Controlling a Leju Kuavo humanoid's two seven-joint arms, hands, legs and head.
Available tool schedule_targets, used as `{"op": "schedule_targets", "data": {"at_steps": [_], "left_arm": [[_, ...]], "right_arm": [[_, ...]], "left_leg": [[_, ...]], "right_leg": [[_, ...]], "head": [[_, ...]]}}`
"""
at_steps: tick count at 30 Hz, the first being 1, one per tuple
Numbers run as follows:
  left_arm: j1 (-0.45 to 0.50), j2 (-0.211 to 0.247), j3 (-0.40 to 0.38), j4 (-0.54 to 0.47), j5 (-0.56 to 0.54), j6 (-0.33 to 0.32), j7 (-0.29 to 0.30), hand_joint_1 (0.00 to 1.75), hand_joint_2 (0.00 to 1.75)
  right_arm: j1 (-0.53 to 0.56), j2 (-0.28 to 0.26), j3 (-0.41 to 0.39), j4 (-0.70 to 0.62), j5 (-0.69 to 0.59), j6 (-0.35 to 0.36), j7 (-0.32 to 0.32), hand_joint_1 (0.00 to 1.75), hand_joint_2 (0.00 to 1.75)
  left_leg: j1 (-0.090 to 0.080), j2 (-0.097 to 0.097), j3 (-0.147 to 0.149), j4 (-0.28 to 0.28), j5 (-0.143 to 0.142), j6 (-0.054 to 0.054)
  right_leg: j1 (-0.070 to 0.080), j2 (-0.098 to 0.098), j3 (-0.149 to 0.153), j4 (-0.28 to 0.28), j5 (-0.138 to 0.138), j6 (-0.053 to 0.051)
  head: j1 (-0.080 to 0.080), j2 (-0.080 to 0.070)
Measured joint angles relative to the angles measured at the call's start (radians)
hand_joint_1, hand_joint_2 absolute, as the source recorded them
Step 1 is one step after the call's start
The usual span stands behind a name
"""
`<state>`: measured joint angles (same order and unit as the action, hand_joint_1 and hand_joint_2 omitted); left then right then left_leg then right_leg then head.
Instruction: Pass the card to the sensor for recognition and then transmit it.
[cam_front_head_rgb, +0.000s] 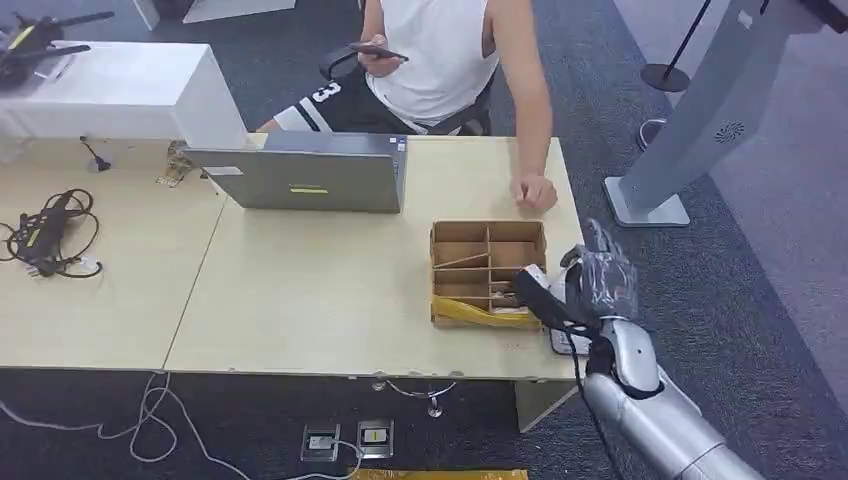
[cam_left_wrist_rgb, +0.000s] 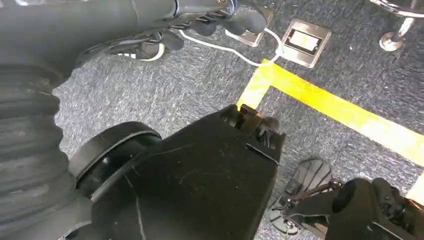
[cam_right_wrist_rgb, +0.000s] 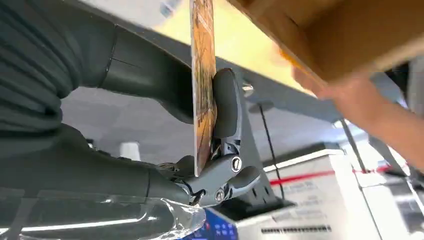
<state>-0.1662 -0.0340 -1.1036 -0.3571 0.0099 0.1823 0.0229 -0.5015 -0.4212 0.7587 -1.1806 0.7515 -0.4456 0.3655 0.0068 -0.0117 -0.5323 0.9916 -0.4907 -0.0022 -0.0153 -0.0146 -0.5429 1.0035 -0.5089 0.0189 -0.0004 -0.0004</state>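
While my right hand (cam_right_wrist_rgb: 200, 130) pinches the card (cam_right_wrist_rgb: 202, 75) edge-on between thumb and finger beside the cardboard box (cam_front_head_rgb: 488, 270), it looks thin, stiff, light and slick, best held by its faces.

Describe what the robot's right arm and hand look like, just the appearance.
The right arm is a smooth silver tube with a rounded silver and black wrist section. A black cable runs along it. The right hand is dark grey and partly wrapped in clear plastic film. Close up, it has a grey ribbed cover, a thick grey thumb and darker fingers with silver screws.
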Motion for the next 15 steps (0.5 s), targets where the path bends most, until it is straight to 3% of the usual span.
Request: {"op": "schedule_targets", "data": {"at_steps": [8, 15], "left_arm": [[-0.009, -0.014, -0.008, 0.000, -0.042, 0.000, 0.000, 0.00, 1.75], [-0.020, -0.025, -0.025, 0.000, -0.075, 0.000, 0.006, 0.00, 1.75]], "right_arm": [[-0.195, 0.042, 0.014, -0.081, 0.081, 0.083, 0.018, 1.75, 1.75], [-0.281, 0.098, 0.042, -0.085, 0.120, 0.157, 0.023, 1.75, 1.75]], "left_leg": [[0.000, 0.000, 0.000, 0.000, 0.000, 0.000], [0.000, 0.000, 0.000, 0.000, 0.000, 0.000]], "right_leg": [[0.000, 0.000, 0.000, 0.000, 0.000, 0.000], [0.000, 0.000, 0.000, 0.000, 0.000, 0.000]], "head": [[0.000, 0.000], [0.000, 0.000]]}}
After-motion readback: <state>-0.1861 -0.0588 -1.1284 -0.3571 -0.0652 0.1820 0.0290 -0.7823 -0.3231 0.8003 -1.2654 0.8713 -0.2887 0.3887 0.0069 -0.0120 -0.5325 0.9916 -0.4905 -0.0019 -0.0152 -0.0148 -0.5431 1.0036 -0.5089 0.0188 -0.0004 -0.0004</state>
